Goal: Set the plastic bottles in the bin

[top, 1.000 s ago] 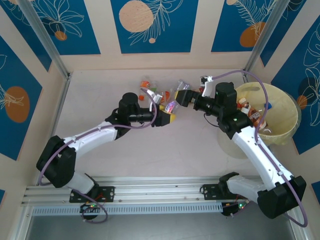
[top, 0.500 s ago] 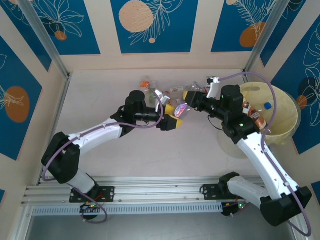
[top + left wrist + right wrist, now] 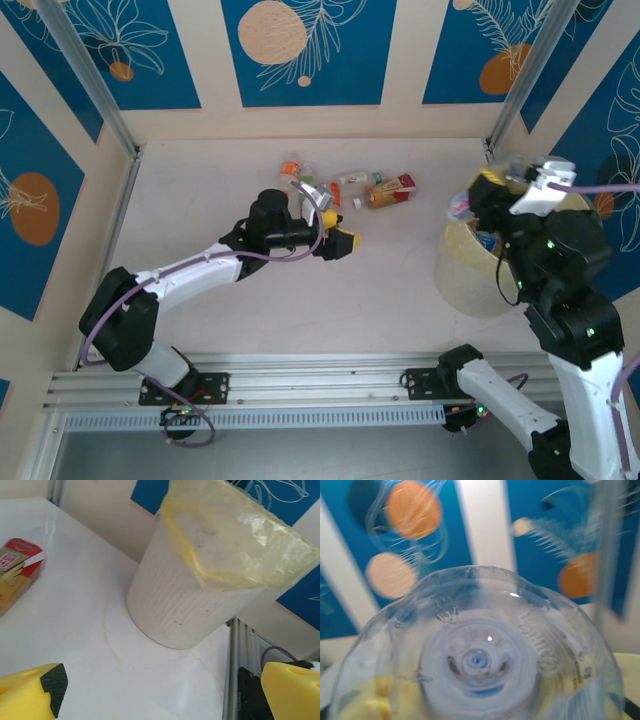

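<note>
Yellow-padded, the left gripper (image 3: 338, 243) is held well above the table (image 3: 200, 190) with its jaws wide apart and nothing between them. Its arm is stretched long and nearly flat, just short of about 4 loose plastic bottles (image 3: 352, 180). Opposite, the right gripper (image 3: 474, 197) is clamped on 1 clear bottle (image 3: 480, 665), its arm reared up high with the wrist over the rim of the 1 bin (image 3: 470, 285)
</note>
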Robot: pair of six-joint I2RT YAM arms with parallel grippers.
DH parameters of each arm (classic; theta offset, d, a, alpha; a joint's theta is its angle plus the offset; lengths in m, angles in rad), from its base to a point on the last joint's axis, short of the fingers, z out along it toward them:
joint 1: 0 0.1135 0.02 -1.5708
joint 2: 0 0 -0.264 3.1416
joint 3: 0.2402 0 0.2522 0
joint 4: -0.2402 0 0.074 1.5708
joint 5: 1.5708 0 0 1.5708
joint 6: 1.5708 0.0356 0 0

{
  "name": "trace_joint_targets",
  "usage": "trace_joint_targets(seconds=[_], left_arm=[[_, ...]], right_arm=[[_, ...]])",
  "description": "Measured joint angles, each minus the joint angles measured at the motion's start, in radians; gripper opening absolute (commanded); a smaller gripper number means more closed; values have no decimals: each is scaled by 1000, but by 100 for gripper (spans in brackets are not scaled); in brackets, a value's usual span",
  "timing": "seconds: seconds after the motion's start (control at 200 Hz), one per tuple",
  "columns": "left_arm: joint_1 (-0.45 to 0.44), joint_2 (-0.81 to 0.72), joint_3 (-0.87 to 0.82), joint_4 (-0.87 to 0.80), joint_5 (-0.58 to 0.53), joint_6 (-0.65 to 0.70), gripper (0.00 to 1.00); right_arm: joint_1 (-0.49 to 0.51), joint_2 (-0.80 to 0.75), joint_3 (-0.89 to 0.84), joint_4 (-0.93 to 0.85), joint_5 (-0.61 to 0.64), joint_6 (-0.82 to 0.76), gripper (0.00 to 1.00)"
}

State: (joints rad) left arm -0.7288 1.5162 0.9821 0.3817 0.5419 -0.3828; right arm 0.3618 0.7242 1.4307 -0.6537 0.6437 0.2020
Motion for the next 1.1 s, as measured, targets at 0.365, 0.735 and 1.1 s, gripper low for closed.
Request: trace_joint_targets(seconds=[0.365, 0.735, 1.1], left_arm=[[0, 18, 0, -1, -55, -1, 100], [0, 71, 20, -6, -58, -19, 100], [0, 105, 56, -24, -58, -35, 100]], right_arm=[[-210, 145, 99, -250, 348, -62, 43], [-660, 166, -46, -93, 238, -177, 44], [-759, 363, -41, -148, 26, -139, 54]])
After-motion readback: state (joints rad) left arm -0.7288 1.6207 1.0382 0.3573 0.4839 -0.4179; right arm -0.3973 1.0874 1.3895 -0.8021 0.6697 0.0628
